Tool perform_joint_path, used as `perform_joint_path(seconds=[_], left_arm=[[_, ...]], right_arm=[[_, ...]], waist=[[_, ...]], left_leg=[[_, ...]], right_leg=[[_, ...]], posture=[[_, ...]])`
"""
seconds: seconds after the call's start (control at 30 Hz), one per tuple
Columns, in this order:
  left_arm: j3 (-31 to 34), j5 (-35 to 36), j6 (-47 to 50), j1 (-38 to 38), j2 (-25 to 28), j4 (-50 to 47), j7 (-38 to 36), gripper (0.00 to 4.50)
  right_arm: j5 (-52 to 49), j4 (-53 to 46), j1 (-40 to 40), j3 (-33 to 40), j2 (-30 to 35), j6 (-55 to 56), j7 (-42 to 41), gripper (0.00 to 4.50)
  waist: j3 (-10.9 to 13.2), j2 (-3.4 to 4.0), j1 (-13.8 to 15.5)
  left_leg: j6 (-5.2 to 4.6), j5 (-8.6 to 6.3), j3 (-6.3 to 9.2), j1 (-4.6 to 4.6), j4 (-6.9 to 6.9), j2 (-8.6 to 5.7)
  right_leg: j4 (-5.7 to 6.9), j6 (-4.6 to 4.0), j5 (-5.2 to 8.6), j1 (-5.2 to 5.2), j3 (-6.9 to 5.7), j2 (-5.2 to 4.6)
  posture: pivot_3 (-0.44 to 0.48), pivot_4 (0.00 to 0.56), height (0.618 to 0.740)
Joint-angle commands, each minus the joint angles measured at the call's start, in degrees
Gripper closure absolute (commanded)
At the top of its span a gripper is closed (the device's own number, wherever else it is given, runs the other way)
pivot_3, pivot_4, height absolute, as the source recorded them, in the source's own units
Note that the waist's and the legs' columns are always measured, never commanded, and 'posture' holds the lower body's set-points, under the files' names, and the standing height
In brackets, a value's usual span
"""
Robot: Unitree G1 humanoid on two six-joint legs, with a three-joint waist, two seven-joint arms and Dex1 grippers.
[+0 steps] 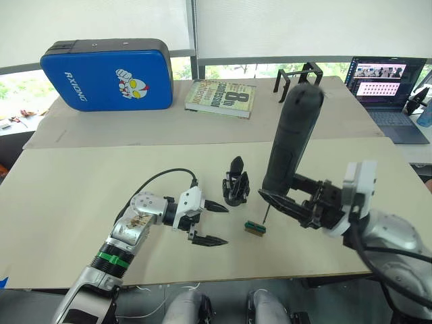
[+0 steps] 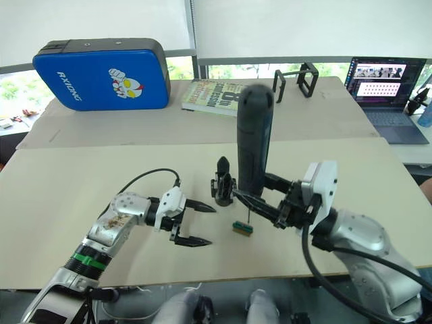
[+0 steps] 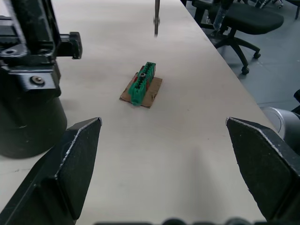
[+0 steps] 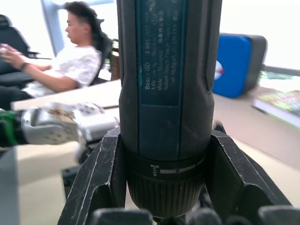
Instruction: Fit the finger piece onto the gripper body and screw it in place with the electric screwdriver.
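The gripper body (image 1: 235, 190) stands on the table's middle, and the tapered black finger piece (image 1: 236, 165) rises from its top. Just right of it, my right gripper (image 1: 297, 199) is shut on the electric screwdriver (image 1: 291, 135), which it holds upright and slightly tilted. The thin metal bit (image 1: 266, 214) hangs just above the table beside a tiny green block (image 1: 255, 228). In the right wrist view the fingers (image 4: 101, 183) clamp the screwdriver (image 4: 168, 93) low on its barrel. My left gripper (image 1: 225, 225) stands open and empty left of the green block (image 3: 142, 84), with the gripper body (image 3: 28, 93) beside it.
A blue case (image 1: 108, 74), a book (image 1: 221, 96) and open black frames (image 1: 300, 77) lie at the back of the table. A laptop (image 1: 388, 88) sits at the far right. A seated person (image 4: 70, 61) is beyond the table's left side.
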State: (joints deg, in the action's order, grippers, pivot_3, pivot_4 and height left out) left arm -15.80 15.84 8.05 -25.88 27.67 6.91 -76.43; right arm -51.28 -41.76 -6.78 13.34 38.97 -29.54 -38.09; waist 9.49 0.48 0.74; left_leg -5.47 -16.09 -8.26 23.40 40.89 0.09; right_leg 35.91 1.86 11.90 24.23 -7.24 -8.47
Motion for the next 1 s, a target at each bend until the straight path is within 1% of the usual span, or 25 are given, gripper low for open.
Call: perform_joint_path(seconds=[0.03, 0.1, 0.27, 0.37, 0.5, 0.57, 0.73, 1.0], left_arm=[[2.43, 1.03, 0.64, 0.19, 0.66, -1.96, 1.75, 0.00], [3.28, 0.92, 0.40, 0.06, 0.77, -1.46, 2.56, 0.00], [4.63, 0.21, -0.60, -0.99, 0.52, 0.62, 4.42, 0.00], [5.03, -0.11, -1.37, -1.83, 0.46, 2.07, 4.87, 0.00], [5.05, -0.50, -2.52, -3.29, 0.21, 4.42, 5.22, 0.00], [5.01, -0.66, -3.04, -3.97, 0.00, 5.48, 5.36, 0.00], [4.63, -1.42, -4.59, -5.34, -0.63, 7.96, 5.67, 0.00], [4.45, -2.94, -6.75, -7.27, -2.12, 11.56, 5.76, 0.00]], right_arm=[[-10.34, -0.85, -6.68, 2.25, 3.13, -3.51, 0.53, 2.60], [-14.67, 1.38, -11.72, 1.55, 4.12, -5.94, 1.90, 2.60], [-18.24, 8.81, -24.09, -2.01, 3.25, -9.90, 2.52, 2.60], [-17.47, 13.63, -31.22, -4.80, 1.33, -11.56, 2.09, 2.60], [-14.23, 19.40, -37.91, -8.09, -1.75, -12.00, 0.56, 2.60], [-11.76, 21.89, -40.00, -9.49, -2.98, -11.40, -0.86, 2.60], [-4.41, 26.50, -42.09, -12.27, -4.87, -9.31, -5.11, 2.60], [3.13, 28.86, -41.84, -14.52, -8.00, -8.38, -9.18, 2.60]], waist=[[0.01, -0.02, -0.06], [0.03, -0.05, -0.09], [0.03, -0.12, -0.08], [0.03, -0.13, -0.06], [0.03, -0.14, -0.18], [0.03, -0.14, -0.18], [0.02, -0.15, -0.22], [0.02, -0.15, -0.54]], left_leg=[[0.00, 0.00, 0.01, 0.00, 0.01, 0.00], [-0.01, -0.01, 0.00, 0.00, 0.00, 0.00], [-0.02, -0.01, -0.01, 0.02, 0.01, 0.00], [-0.05, -0.02, -0.04, 0.07, 0.04, -0.01], [-0.07, -0.03, -0.07, 0.15, 0.04, -0.03], [-0.07, -0.02, -0.12, 0.17, 0.05, -0.05], [-0.09, -0.03, -0.13, 0.22, 0.05, -0.08], [-0.09, -0.02, -0.15, 0.33, 0.05, -0.11]], right_leg=[[-0.01, 0.00, 0.00, -0.01, -0.01, 0.00], [-0.02, 0.00, -0.02, -0.01, 0.00, -0.02], [-0.02, -0.01, -0.03, 0.00, 0.00, -0.02], [-0.01, 0.01, -0.06, 0.03, -0.01, -0.03], [-0.04, 0.04, -0.07, 0.06, -0.06, -0.02], [-0.03, 0.07, -0.09, 0.07, -0.06, -0.01], [0.02, 0.12, -0.12, 0.06, -0.09, 0.00], [0.08, 0.17, -0.14, 0.11, -0.16, 0.04]], posture=[[0.000, 0.150, 0.740], [0.000, 0.150, 0.740], [0.000, 0.150, 0.740], [0.000, 0.150, 0.740], [0.000, 0.150, 0.740], [0.000, 0.150, 0.740], [0.000, 0.150, 0.740], [0.000, 0.150, 0.740]])
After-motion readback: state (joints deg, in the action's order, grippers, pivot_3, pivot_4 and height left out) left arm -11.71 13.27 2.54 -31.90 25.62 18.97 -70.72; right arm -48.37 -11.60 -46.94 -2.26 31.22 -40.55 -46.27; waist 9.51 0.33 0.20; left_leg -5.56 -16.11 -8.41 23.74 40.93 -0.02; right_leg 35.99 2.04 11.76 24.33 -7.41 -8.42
